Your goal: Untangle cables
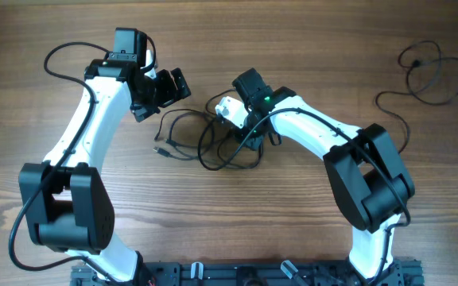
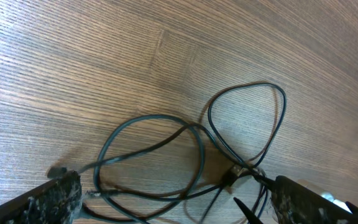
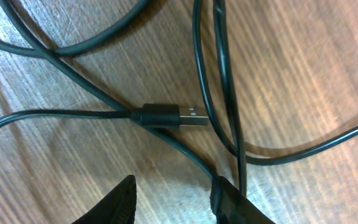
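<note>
Now, left fingers (image 2: 55,196) wide, empty, right fingers (image 3: 114,202) part-open over cables (image 3: 73,112)

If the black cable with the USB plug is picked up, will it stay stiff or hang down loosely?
Probably loosely: the cable lies in soft curves on the table, so it would likely sag either side of a grip. Being thin, it seems light. It crosses the other cables in the tangle, so lifting may drag them along.
</note>
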`<move>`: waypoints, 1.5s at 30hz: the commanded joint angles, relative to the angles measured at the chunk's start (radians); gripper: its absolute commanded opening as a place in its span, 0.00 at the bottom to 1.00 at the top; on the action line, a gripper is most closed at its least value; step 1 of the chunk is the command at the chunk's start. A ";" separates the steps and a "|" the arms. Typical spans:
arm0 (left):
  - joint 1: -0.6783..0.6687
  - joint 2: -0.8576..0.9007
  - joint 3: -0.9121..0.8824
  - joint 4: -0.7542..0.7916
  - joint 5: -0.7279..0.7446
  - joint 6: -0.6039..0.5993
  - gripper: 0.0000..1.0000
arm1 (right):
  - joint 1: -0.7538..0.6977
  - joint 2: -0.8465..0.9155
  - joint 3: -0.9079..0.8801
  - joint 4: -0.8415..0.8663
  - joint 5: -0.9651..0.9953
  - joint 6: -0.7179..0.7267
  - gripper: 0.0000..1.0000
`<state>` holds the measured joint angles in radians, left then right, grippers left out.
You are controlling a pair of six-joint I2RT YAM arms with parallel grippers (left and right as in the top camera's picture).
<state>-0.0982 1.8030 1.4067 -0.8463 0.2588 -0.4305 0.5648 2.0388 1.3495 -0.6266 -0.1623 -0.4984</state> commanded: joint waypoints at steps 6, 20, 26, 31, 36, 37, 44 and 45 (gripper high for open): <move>-0.003 0.010 -0.001 0.010 -0.006 0.004 1.00 | -0.001 -0.032 -0.005 0.042 0.024 -0.116 0.42; -0.003 0.010 -0.001 0.016 -0.006 0.005 1.00 | -0.002 -0.026 -0.032 0.092 0.135 -0.107 0.45; -0.003 0.010 -0.001 0.016 -0.006 0.005 1.00 | -0.002 0.043 -0.036 0.068 0.134 -0.080 0.33; -0.003 0.010 -0.001 0.017 -0.006 0.005 0.99 | -0.002 0.043 -0.036 -0.024 0.113 0.137 0.04; -0.002 0.010 0.000 0.020 -0.005 0.004 0.99 | -0.002 -0.031 0.001 -0.057 0.052 0.184 0.04; -0.001 0.010 0.000 0.021 -0.001 0.004 0.99 | -0.002 -0.058 0.010 -0.057 0.039 0.184 0.04; 0.050 0.009 0.000 0.034 0.352 0.027 0.98 | -0.002 -0.328 0.033 0.013 0.022 0.188 0.04; 0.060 0.009 0.000 0.043 0.470 0.056 0.95 | -0.002 -0.351 0.033 0.017 0.023 0.195 0.04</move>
<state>-0.0669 1.8030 1.4067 -0.8196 0.4423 -0.4267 0.5648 1.7691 1.3590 -0.6201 -0.1131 -0.3328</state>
